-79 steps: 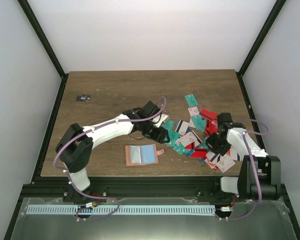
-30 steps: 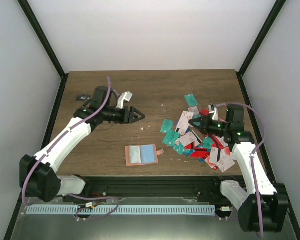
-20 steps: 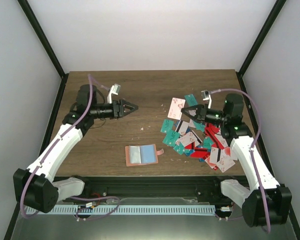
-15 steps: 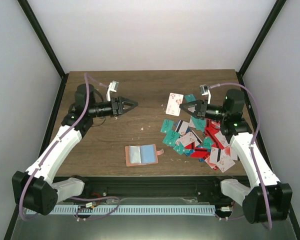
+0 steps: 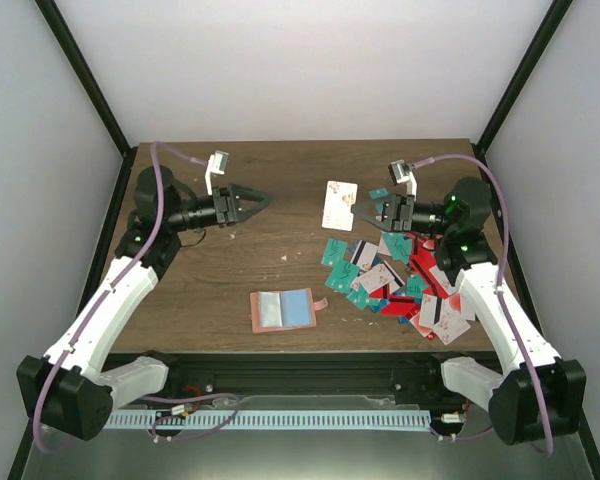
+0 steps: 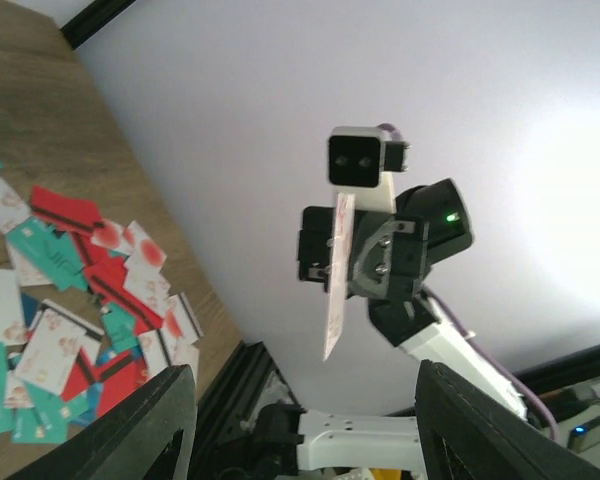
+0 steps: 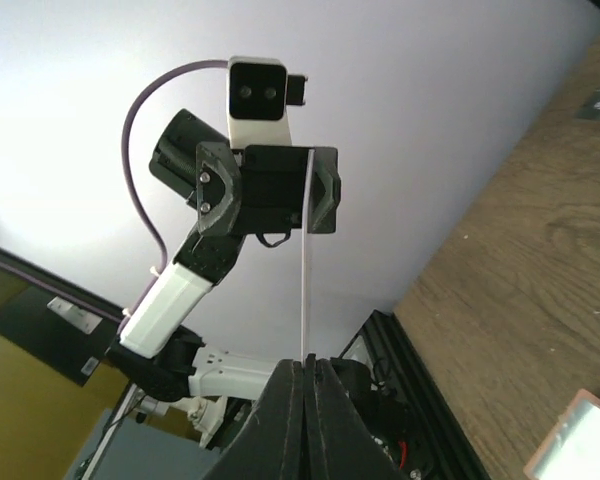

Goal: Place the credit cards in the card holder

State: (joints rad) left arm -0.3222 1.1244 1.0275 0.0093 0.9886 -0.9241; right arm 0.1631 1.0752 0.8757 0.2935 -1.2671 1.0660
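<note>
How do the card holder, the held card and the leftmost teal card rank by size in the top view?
1. card holder
2. held card
3. teal card
The held card is lifted nearer the camera, so ranks 2 and 3 are unsure.

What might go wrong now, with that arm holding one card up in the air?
The right gripper pinches the white-pink card by one edge in mid-air; it might slip and drop. The left gripper stands open, apart from it, seeing the card nearly edge-on; a handover might miss or bend it. The card holder lies open and unheld, so it may slide when a card is pushed in.
</note>
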